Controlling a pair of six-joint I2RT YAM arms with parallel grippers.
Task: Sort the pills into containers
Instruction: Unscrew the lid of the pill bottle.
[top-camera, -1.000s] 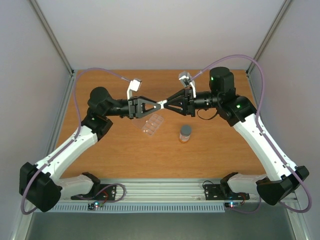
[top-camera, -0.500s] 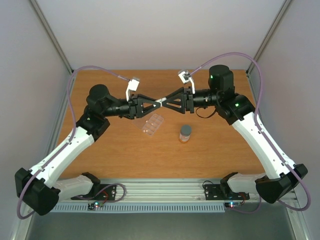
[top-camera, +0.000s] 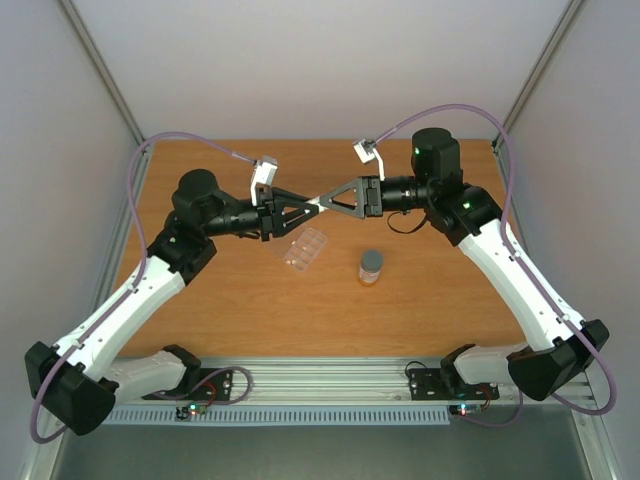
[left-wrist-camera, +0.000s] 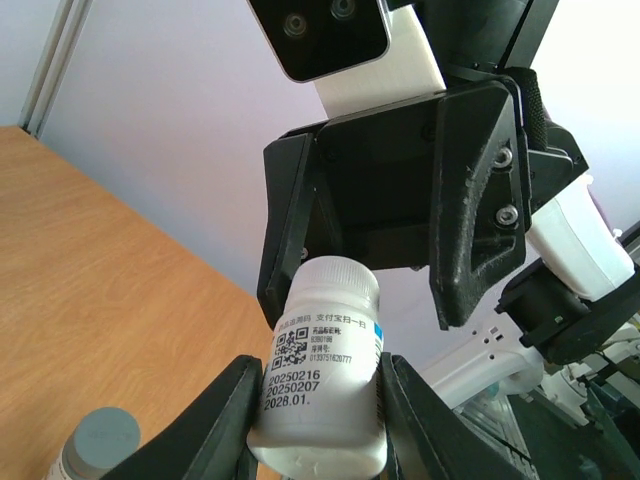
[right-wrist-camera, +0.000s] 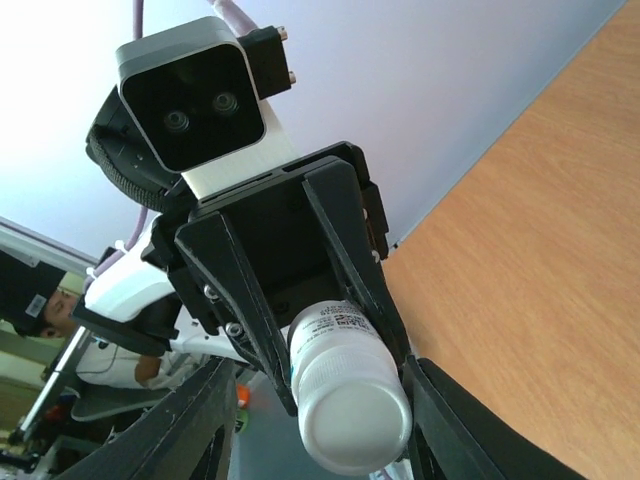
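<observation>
A white pill bottle (left-wrist-camera: 322, 385) with a printed label hangs in mid-air over the table's centre, and my left gripper (left-wrist-camera: 318, 425) is shut on its body. My right gripper (right-wrist-camera: 320, 430) faces it head-on, open, its fingers straddling the white cap (right-wrist-camera: 357, 425) with a visible gap on one side. In the top view both grippers meet tip to tip, left gripper (top-camera: 312, 208), right gripper (top-camera: 328, 203). The containers are the cells of a clear pill box (top-camera: 305, 248) lying on the wood just below them. No pills can be made out.
A small bottle with a grey cap (top-camera: 371, 266) stands upright to the right of the pill box; its cap (left-wrist-camera: 105, 440) shows low in the left wrist view. Grey walls and frame posts close in the wooden table (top-camera: 440, 300).
My right gripper's jaws have widened off the bottle's cap. Both arms have edged slightly away from me while the left gripper kept its hold.
</observation>
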